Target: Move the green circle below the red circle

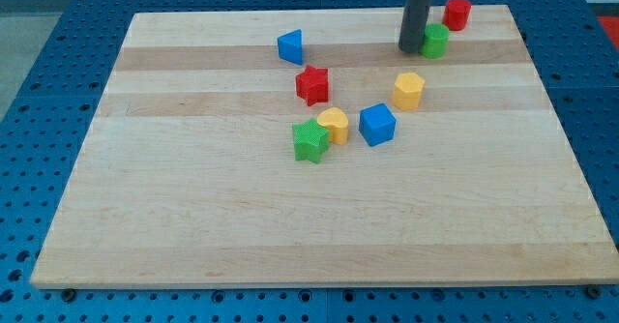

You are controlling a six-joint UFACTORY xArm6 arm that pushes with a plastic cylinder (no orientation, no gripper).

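— Green, that round plastic cylinder block [435, 41]: where is it?
— Just below-left of the red round cylinder block [457, 13], near the wooden board's [193, 217] top edge.
— And my tip [414, 48]?
— A bare rod, touching the green one's left side.

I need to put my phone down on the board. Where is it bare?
Bare: the whole stretch below the green star and blue cube, and the view's left side. Crowded: the middle cluster, and the top right, where my tip touches the green circle.

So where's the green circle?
Near the view's top right, the green circle touches my tip on its left, just below-left of the red circle.
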